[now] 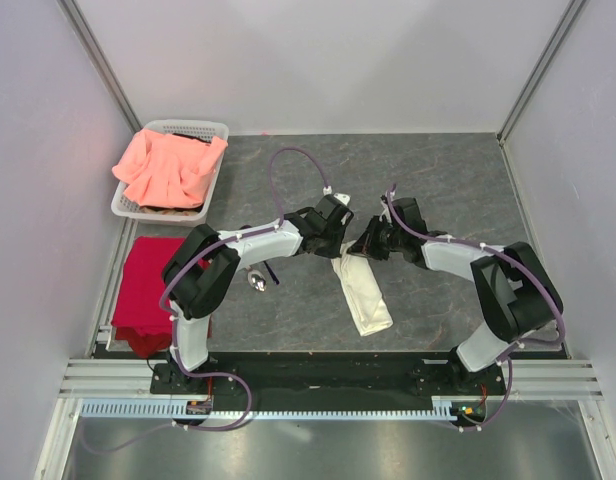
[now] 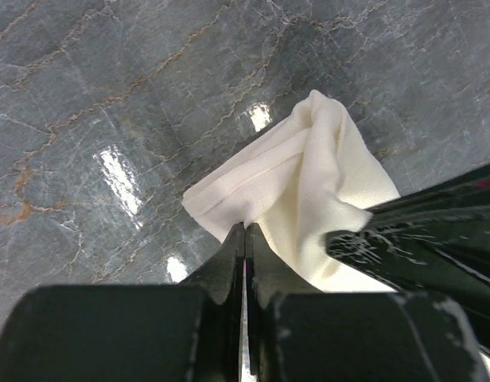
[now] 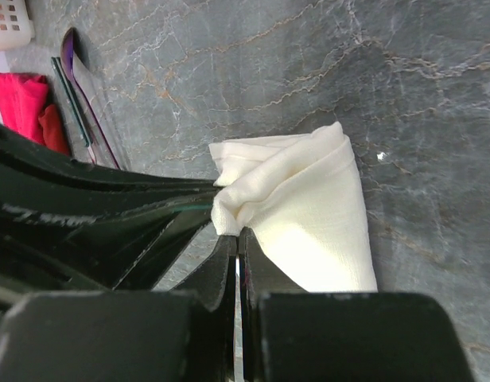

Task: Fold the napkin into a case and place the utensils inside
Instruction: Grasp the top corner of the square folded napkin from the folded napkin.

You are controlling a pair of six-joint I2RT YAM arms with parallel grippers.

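Note:
The napkin [image 1: 362, 294] lies as a narrow cream-white folded strip on the grey table between the two arms. My left gripper [image 2: 245, 226] is shut on the hem at the strip's far end. My right gripper [image 3: 238, 233] is shut on a bunched corner of that same end, right beside the left one. In the top view both grippers [image 1: 338, 248] [image 1: 366, 246] meet over the strip's far end. The napkin [image 2: 309, 171] [image 3: 313, 219] puckers where it is pinched. The utensils [image 1: 258, 279] [image 3: 79, 95] lie on the table left of the strip, partly under the left arm.
A white basket [image 1: 220, 130] at the back left holds a salmon-pink cloth [image 1: 168, 165]. A red cloth [image 1: 146, 285] lies at the table's left edge. White walls close in the sides and back.

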